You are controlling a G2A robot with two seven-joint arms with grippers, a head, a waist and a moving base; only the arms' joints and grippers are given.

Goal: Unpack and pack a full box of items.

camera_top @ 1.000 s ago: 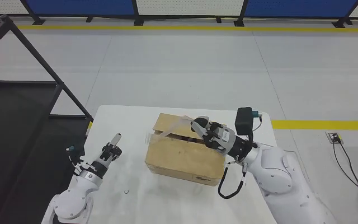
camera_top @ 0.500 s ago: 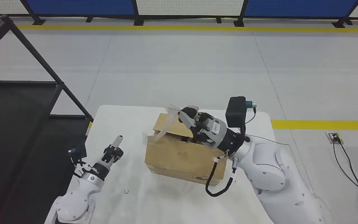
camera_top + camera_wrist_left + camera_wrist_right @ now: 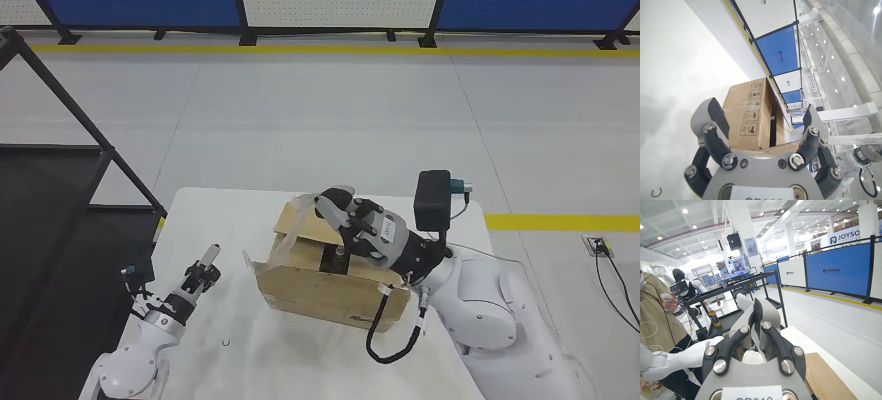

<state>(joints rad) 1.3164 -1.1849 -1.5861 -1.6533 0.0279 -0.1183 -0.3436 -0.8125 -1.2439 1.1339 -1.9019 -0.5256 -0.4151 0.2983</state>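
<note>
The right gripper, pressed shut on what looked like a clear tape strip, hung just above the cardboard box. The left gripper sat spread, with the box well ahead. If the tape clung to the cardboard, pulling could drag the box sideways.

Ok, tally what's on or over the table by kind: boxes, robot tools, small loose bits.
Cardboard box: 1
Tools: 2, the left tool and the right tool
Small ring: 1
Total: 4
</note>
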